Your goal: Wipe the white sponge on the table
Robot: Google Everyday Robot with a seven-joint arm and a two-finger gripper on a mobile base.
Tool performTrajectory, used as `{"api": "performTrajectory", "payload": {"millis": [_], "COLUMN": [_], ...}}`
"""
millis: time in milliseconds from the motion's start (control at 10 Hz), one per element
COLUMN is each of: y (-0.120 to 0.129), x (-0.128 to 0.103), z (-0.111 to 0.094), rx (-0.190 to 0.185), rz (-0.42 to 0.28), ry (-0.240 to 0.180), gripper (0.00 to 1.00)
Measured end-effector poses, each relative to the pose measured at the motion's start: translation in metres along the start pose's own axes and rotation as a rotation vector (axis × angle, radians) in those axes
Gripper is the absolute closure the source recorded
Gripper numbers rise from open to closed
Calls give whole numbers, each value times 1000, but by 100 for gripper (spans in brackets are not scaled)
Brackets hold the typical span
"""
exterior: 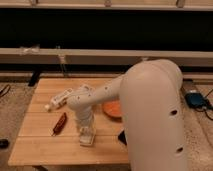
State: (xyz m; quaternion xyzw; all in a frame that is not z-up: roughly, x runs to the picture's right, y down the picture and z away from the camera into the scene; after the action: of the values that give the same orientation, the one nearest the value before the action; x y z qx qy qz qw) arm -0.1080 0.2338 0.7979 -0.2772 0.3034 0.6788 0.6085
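The white sponge (87, 139) lies flat on the table (42, 147), near the front edge and a little left of centre. My gripper (86, 131) points straight down right over it, open, with its tips at the sponge's top; whether they touch it I cannot tell. The white arm reaches in from the right and covers part of the tabletop.
A white tube (60, 98) lies at the table's left rear. A dark red object (59, 122) lies left of the sponge. An orange bowl (113, 108) sits to the right, partly behind the arm. A black bar (121, 136) shows at the arm's edge.
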Motion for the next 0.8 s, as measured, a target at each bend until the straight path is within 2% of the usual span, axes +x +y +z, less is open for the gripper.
{"api": "performTrajectory", "payload": {"millis": [200,300,700,800], "y": [0,-1,-4,-4], "x": [-4,-5,-9,-10], "z": [5,6,9,9], "rx": [-15,-18,-29,-32], "rz": [4,8,18,19], "ry": [8,11,22,21], "gripper": [35,38,78,82]}}
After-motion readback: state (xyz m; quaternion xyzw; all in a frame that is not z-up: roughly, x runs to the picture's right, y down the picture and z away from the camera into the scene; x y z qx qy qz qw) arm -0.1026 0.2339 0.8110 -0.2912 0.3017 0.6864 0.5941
